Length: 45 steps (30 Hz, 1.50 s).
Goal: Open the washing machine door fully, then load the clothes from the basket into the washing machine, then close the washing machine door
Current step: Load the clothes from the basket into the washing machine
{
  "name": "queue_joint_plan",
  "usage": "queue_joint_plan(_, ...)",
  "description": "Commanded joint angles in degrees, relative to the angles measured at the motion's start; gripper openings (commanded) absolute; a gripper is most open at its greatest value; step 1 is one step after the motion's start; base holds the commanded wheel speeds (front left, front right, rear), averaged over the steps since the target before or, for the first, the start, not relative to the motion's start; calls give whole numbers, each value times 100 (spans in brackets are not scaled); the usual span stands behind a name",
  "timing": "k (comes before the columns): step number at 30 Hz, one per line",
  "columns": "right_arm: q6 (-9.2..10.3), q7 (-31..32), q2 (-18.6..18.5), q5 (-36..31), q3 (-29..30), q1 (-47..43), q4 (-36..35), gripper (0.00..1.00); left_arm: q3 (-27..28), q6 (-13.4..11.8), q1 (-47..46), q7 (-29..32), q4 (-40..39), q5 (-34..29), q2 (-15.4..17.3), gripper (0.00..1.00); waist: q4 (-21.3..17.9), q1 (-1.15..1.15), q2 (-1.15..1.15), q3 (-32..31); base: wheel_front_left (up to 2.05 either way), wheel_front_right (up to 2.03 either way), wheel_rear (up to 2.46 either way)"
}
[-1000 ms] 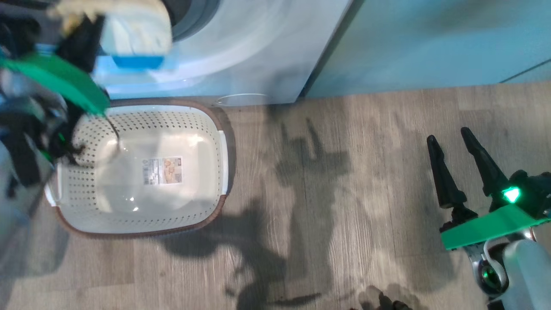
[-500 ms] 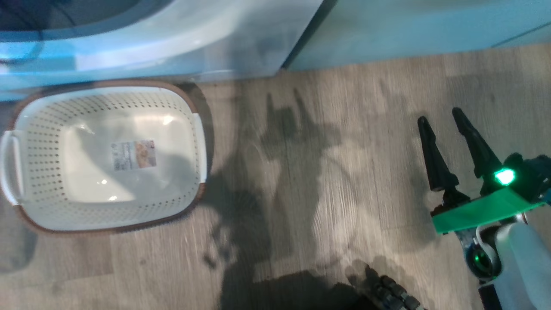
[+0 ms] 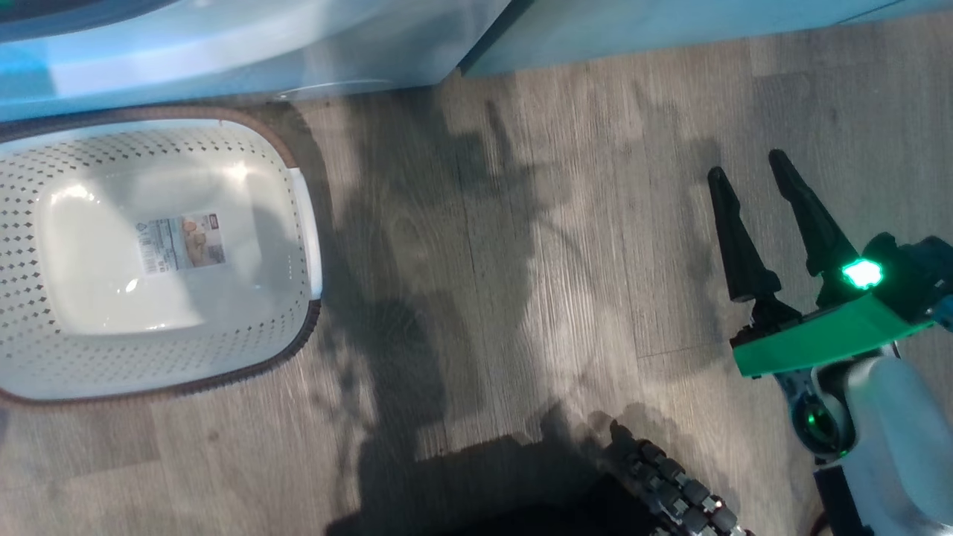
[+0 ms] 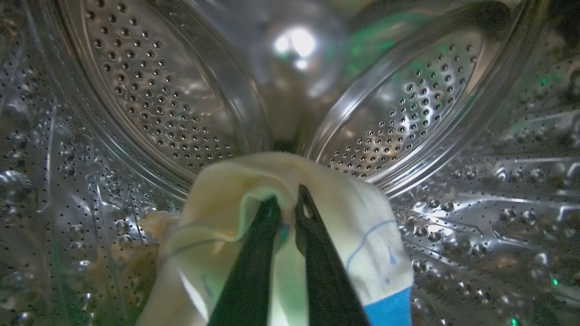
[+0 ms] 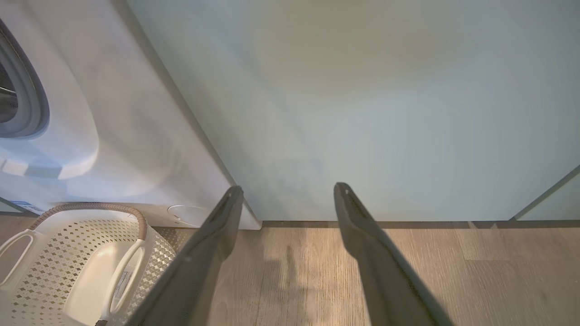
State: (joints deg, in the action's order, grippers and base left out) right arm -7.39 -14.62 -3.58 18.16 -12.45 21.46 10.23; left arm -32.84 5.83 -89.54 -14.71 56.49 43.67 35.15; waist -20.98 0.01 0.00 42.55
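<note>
Your biggest item is the large white front-loading washing machine, smooth and glossy, filling nine to eleven o'clock of the right wrist view, with a grey rubber seal curving at its nine o'clock edge and a round cap low on its front. Its steel drum, shiny and dotted with small round holes, surrounds the left wrist view. A flat pale teal cabinet door, matte and plain, stands just beside the machine and spans twelve to three o'clock. Below both runs a grey-brown wood-grain plank floor.

The small rectangular cream plastic basket, with rounded corners, diamond-perforated walls and a brown rim, sits on the floor at nine o'clock of the head view, close against the machine's foot; a paper label lies flat on its smooth bottom.

You find the soft pale yellow garment, with thin blue outline print and a solid blue cuff at five o'clock, inside the drum at six o'clock of the left wrist view. The left gripper pinches its bunched fabric between narrow, nearly meeting dark tapered fingers.

The right gripper hangs over bare floor at three o'clock of the head view, well apart from the basket, its two fingers spread wide and holding nothing.
</note>
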Motion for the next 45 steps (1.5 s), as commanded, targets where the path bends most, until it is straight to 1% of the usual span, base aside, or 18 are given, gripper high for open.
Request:
queue_joint_plan(1,-10,-38,-23,35,-66,-59,-151,100,226,-32,-182,-25,-117,-83,181,0,-1,-1,0,15,0,0,0)
queue_joint_plan(2,-10,-38,-19,35,-62,-55,-144,100,298,-46,-143,-26,-113,-123,156,18,3,-1,0,13,0,0,0)
queue_joint_plan(3,-10,-38,-16,33,-58,-55,-135,100,369,-50,-82,-27,-82,-140,117,41,10,-1,0,2,0,0,0)
queue_joint_plan(4,-10,-38,-15,28,-52,-59,-126,100,413,-41,-1,-27,-4,-138,63,66,22,-1,0,-22,0,0,0)
queue_joint_plan(5,-10,-38,-14,20,-47,-66,-118,100,453,-33,70,-27,96,-122,9,93,36,-1,0,-49,0,0,0)
queue_joint_plan(6,-10,-38,-16,13,-44,-72,-109,100,484,-20,138,-28,219,-88,-51,100,51,-1,0,-84,0,0,0)
queue_joint_plan(11,-10,-38,-66,-19,-24,-145,-70,100,469,91,508,-28,672,81,-369,100,153,-1,0,-376,0,0,0)
queue_joint_plan(15,-10,-38,-105,-44,19,-270,-58,100,400,148,882,-28,793,196,-549,100,250,-1,0,-716,0,0,0)
queue_joint_plan(19,-10,-38,-153,-61,71,-429,-34,100,454,162,1407,-29,633,288,-665,100,356,-1,0,-1125,0,0,0)
queue_joint_plan(28,-10,-38,-302,-92,174,-891,46,100,687,165,3065,-29,-134,380,-849,100,606,-1,0,-2121,0,0,0)
queue_joint_plan(29,-10,-38,-302,-92,174,-891,46,100,687,165,3065,-29,-134,380,-849,100,606,-1,0,-2121,0,0,0)
queue_joint_plan(34,-10,-38,-385,-96,254,-1120,60,100,980,159,3866,-29,-556,89,-874,100,786,-1,0,-2560,0,0,0)
queue_joint_plan(41,-10,-38,-453,-108,358,-1386,74,100,1576,150,4793,-29,-1037,-425,-1061,100,1067,-1,0,-3024,0,0,0)
queue_joint_plan(45,-10,-38,-459,-105,393,-1504,93,100,1984,152,5310,-29,-1376,-728,-1173,100,1161,-1,0,-3243,0,0,0)
